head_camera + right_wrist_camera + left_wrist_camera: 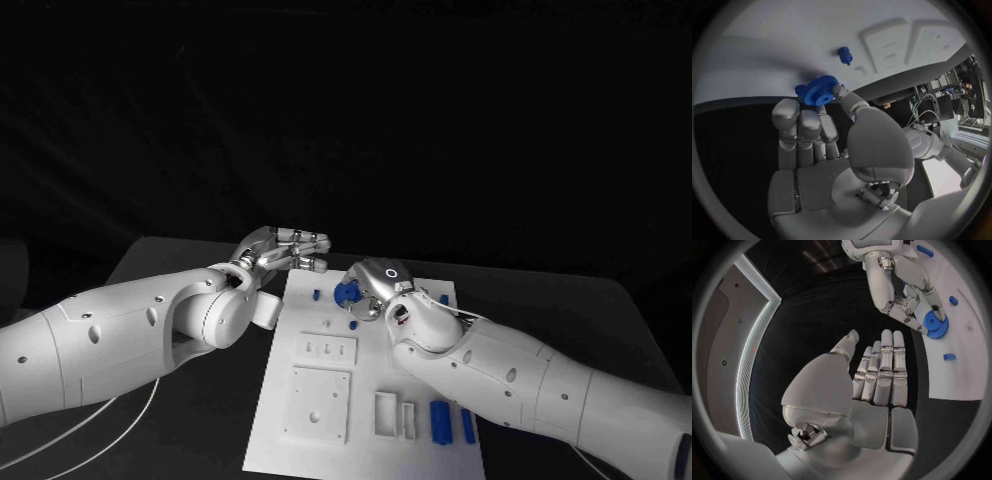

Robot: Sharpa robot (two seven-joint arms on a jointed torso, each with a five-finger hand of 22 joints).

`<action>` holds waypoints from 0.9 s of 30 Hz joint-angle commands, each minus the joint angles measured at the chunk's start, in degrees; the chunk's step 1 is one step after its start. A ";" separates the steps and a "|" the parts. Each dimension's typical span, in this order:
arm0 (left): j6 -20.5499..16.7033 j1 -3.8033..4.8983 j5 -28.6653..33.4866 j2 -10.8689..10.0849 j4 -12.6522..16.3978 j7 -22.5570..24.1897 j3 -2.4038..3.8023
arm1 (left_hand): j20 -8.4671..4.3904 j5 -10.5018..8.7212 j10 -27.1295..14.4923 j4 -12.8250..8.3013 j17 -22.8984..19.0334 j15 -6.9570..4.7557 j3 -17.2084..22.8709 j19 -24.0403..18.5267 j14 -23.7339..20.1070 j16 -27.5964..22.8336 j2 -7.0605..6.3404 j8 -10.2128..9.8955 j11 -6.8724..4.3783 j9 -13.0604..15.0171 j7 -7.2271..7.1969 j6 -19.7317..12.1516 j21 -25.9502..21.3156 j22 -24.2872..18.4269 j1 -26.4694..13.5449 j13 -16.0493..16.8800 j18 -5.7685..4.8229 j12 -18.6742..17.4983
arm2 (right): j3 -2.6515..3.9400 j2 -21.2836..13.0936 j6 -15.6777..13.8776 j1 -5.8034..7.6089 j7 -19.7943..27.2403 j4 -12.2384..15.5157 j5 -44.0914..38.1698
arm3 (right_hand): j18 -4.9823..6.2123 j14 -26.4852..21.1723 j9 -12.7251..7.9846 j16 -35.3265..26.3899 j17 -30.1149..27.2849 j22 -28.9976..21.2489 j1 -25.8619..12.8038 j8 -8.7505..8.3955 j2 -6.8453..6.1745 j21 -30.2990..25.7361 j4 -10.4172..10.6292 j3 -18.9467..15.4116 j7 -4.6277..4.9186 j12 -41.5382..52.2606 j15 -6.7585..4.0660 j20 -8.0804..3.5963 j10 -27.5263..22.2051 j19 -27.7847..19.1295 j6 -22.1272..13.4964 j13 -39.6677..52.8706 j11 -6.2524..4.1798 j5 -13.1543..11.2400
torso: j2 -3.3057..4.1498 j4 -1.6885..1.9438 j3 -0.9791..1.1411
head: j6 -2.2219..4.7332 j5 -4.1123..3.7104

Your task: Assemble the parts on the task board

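The white task board point(283, 440) lies in the middle of the black table. My right hand point(378, 287) hovers over its far end and pinches a blue gear point(348, 293) between thumb and fingers; the right wrist view shows that gear point(820, 91) at the fingertips of the hand point(829, 145), close above the board point(767, 45). A small blue peg point(355, 324) stands on the board just nearer than the gear. My left hand point(289, 247) floats beyond the board's far left corner, fingers straight, holding nothing. From the left wrist, the left hand point(873, 385) faces the gear point(936, 326).
Two long blue parts point(441, 418) point(467, 425) lie at the board's near right. White raised blocks point(327, 348) point(319, 402) sit on the board's left half, and a white slot piece point(387, 413) beside them. Another small blue part point(444, 299) lies behind my right wrist.
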 commanded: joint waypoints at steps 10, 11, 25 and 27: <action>0.31 0.03 -0.23 0.18 0.05 0.38 0.04 | 0.38 -0.33 -0.33 -0.19 -0.08 0.11 -0.25 0.08 -0.14 -0.31 0.44 0.09 -0.01 0.00 -0.04 -0.49 0.19 -0.07 0.01 0.09 -0.28 0.00 | -0.14 0.36 1.49 -0.21 0.84 -0.13 0.42 | -0.56 -0.22 -0.08 -0.34 -0.20 0.64 0.07 0.10 -0.45 -0.31 0.68 -0.40 -0.66 -0.44 -0.27 -0.21 -0.38 3.17 0.99 2.24 -0.20 -0.36 | -0.03 -0.15 0.06 | 0.03 -0.07; 0.31 0.03 -0.23 0.19 0.05 0.38 0.04 | 0.38 -0.33 -0.33 -0.19 -0.08 0.11 -0.25 0.08 -0.14 -0.31 0.44 0.09 -0.01 0.00 -0.04 -0.49 0.19 -0.07 0.01 0.09 -0.28 0.00 | -0.14 0.34 1.50 -0.22 0.84 -0.12 0.43 | -0.56 -0.22 -0.08 -0.34 -0.20 0.64 0.07 0.10 -0.45 -0.31 0.68 -0.40 -0.66 -0.44 -0.27 -0.21 -0.38 3.17 0.99 2.24 -0.20 -0.36 | -0.03 -0.13 0.06 | 0.00 -0.08; 0.32 0.03 -0.24 0.29 -0.12 0.39 0.04 | 0.38 -0.33 -0.33 -0.19 -0.08 0.11 -0.25 0.08 -0.14 -0.31 0.44 0.09 -0.01 0.00 -0.04 -0.49 0.19 -0.07 0.01 0.09 -0.28 0.00 | -0.17 0.37 1.01 -0.28 0.88 -0.68 1.71 | -0.29 -0.38 -1.19 -1.07 -0.85 0.41 -1.09 0.09 -1.17 -0.83 2.13 -0.92 0.35 -2.02 -0.01 -0.02 -1.19 3.15 -2.95 1.24 0.30 -1.70 | -0.04 -0.08 0.05 | 0.01 -0.16; 0.33 0.03 -0.24 0.30 -0.13 0.39 0.04 | 0.38 -0.33 -0.33 -0.19 -0.08 0.11 -0.25 0.08 -0.14 -0.31 0.44 0.09 -0.01 0.00 -0.04 -0.49 0.19 -0.07 0.01 0.09 -0.28 0.00 | -0.17 0.41 0.93 -0.28 1.00 -0.83 2.23 | -0.03 -0.40 -1.32 -1.24 -0.99 0.30 -2.55 0.08 -1.28 -1.02 3.56 -1.46 0.92 -2.47 0.14 0.12 -1.47 3.16 -5.62 0.91 0.54 -1.75 | -0.03 -0.07 0.03 | 0.01 -0.17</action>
